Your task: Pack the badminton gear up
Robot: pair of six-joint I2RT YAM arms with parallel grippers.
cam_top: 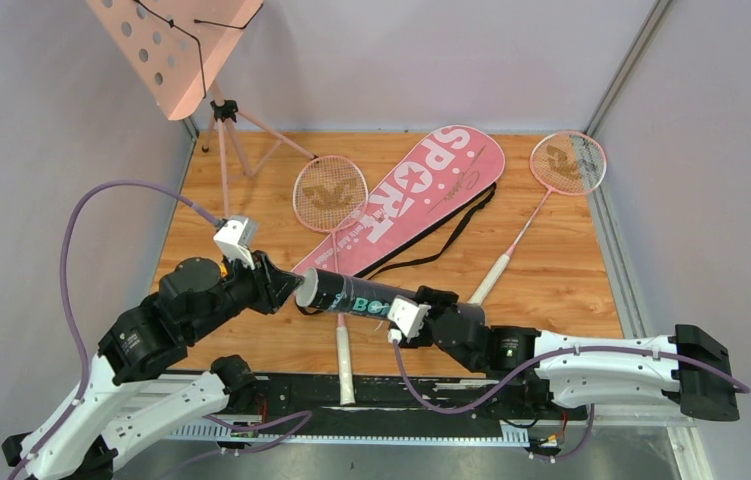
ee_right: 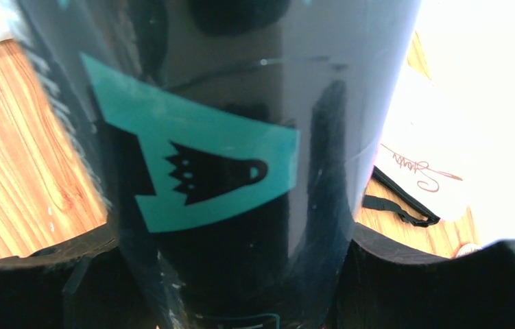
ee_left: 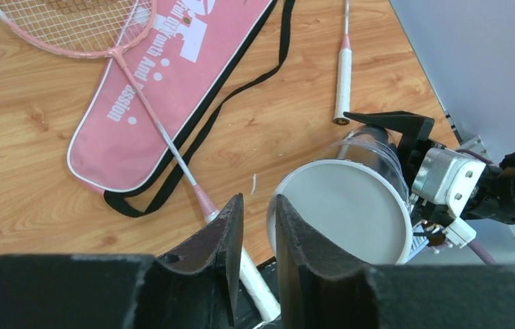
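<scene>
My right gripper point(cam_top: 421, 305) is shut on the black cylindrical tube point(cam_top: 351, 293) and holds it tilted, its left end higher, above the table's front. The tube fills the right wrist view point(ee_right: 227, 137), between that gripper's point(ee_right: 234, 274) jaws. My left gripper point(cam_top: 286, 285) is at the tube's left end, by its pale cap point(ee_left: 343, 209). Its jaws point(ee_left: 258, 199) stand a narrow gap apart with nothing between them, the right one against the cap's rim. One pink racket point(cam_top: 331, 195) lies beside the pink "SPORT" bag point(cam_top: 421, 190), its handle under the tube. The other racket point(cam_top: 569, 162) lies at the back right. No shuttlecocks show.
The pink perforated music stand point(cam_top: 171, 45) stands on tripod legs at the back left. The bag's black strap point(cam_top: 451, 230) trails over the wood beside it. Grey walls close the table on the left, back and right.
</scene>
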